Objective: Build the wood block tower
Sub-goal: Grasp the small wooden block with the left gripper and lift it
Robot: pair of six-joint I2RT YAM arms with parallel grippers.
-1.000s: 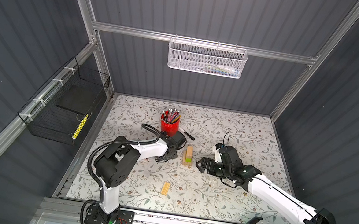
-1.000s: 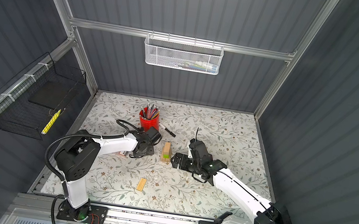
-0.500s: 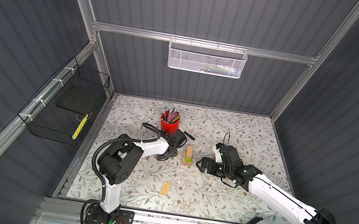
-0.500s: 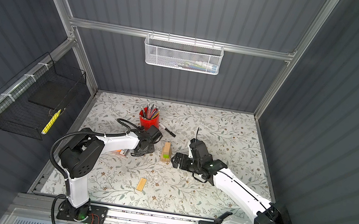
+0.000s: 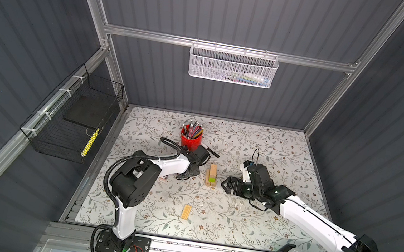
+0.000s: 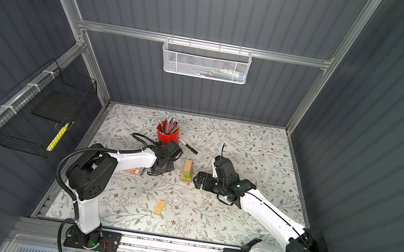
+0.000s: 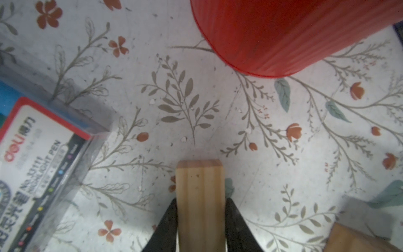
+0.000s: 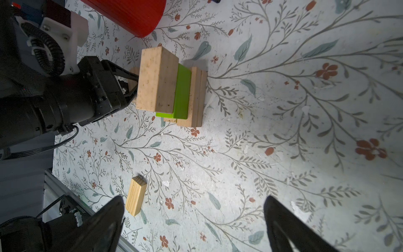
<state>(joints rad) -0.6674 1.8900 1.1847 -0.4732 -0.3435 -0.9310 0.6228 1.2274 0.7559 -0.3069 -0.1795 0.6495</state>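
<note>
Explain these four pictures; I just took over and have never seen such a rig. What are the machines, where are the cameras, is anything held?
Two robot arms, a left arm and a right arm, are mounted at the front edge of a flowered table. Both top views look down on the whole scene from overhead; the other two pictures come from a camera on each arm's wrist. On the table are a red pencil cup, a pen box, a stack of pale wood blocks with a green block in it, and a loose block nearer the front. The left fingers grip the sides of another wood block, left of the stack. The right fingers stand wide open and empty, just right of the stack.
</note>
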